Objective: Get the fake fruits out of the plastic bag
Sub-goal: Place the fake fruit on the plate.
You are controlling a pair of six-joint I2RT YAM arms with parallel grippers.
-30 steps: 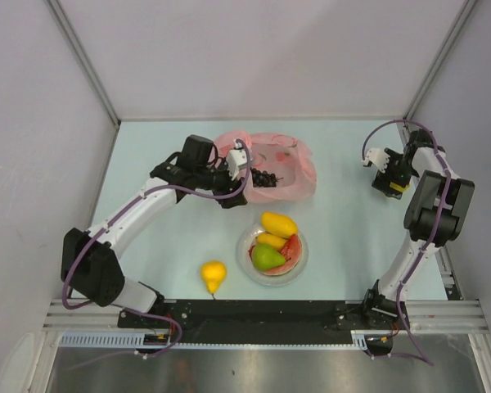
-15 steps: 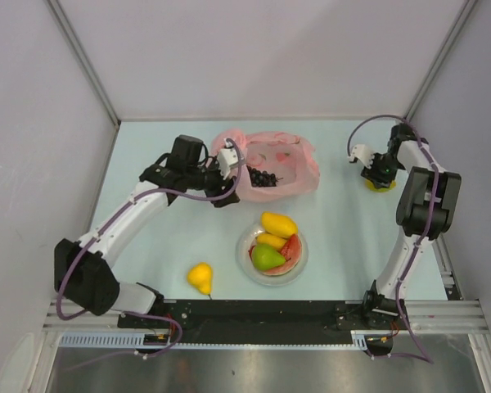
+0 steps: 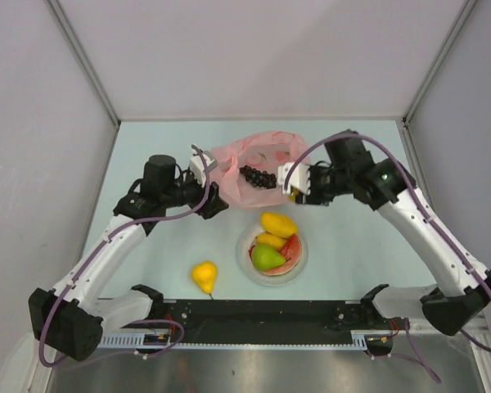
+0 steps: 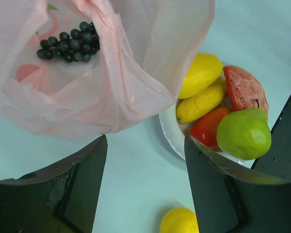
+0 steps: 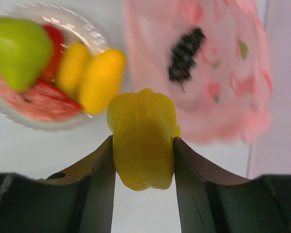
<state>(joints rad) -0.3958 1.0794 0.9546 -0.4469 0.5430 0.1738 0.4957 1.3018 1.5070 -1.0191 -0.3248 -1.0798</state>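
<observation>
The pink plastic bag (image 3: pixel 266 160) lies at the table's middle back, and a dark grape bunch (image 3: pixel 258 176) shows through it. In the left wrist view the bag (image 4: pixel 111 73) and grapes (image 4: pixel 70 43) lie ahead of my left gripper (image 4: pixel 145 145), which is open with nothing between its fingers, just left of the bag (image 3: pixel 204 176). My right gripper (image 5: pixel 143 140) is shut on a yellow fake fruit (image 5: pixel 143 141), held off the table at the bag's right edge (image 3: pixel 299 184). A yellow pear (image 3: pixel 204 276) lies loose on the table.
A small white plate (image 3: pixel 299 266) in front of the bag holds a yellow mango piece (image 3: pixel 278 223), a second yellow piece (image 3: pixel 270 240), a green pear (image 3: pixel 268 258) and a red watermelon slice (image 3: pixel 291 248). Grey walls close in the back and both sides.
The right arm closed on the yellow fruit at the far right and swung it left to the bag. The left gripper drew back left from the bag.
</observation>
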